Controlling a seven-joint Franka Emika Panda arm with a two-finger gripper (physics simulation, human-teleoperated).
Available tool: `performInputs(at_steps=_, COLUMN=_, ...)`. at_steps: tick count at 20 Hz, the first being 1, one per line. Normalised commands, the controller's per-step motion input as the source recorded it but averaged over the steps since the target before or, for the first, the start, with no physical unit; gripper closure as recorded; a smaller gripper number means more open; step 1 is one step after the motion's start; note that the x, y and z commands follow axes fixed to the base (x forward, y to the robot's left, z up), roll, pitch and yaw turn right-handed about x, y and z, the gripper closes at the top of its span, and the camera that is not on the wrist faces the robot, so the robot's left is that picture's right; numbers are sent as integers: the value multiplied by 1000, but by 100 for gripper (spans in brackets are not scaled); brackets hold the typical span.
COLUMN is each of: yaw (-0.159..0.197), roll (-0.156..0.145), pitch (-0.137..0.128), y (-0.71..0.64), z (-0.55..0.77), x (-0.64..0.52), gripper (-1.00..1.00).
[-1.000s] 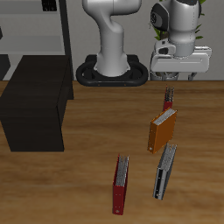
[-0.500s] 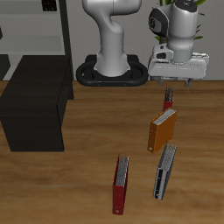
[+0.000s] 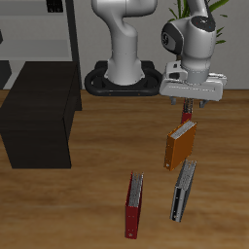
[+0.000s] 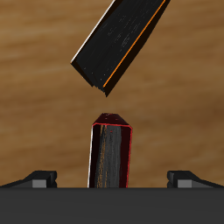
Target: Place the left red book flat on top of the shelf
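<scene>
The gripper (image 3: 188, 105) is seen with fingers spread apart. It is held just above the left red book (image 3: 185, 126), which stands behind the orange book (image 3: 180, 146).

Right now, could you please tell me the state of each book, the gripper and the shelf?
gripper: open, directly above a red book, holding nothing
left red book: standing on edge behind the orange book, not gripped
orange book: upright on the table
second red book: on edge near the table's front
dark book: on edge beside it
shelf: top bare
</scene>
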Motion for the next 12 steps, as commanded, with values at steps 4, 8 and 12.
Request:
performInputs(at_steps=4, yaw=-13, roll=3, pitch=41, y=-98, z=-267, x=35, gripper=-100)
performInputs(at_steps=8, yaw=-9, roll=1, pitch=25, y=-10, z=-212, x=6, gripper=100)
performInputs(at_steps=12, yaw=-6, roll=14, pitch=21, y=21, z=-156, x=9, gripper=100)
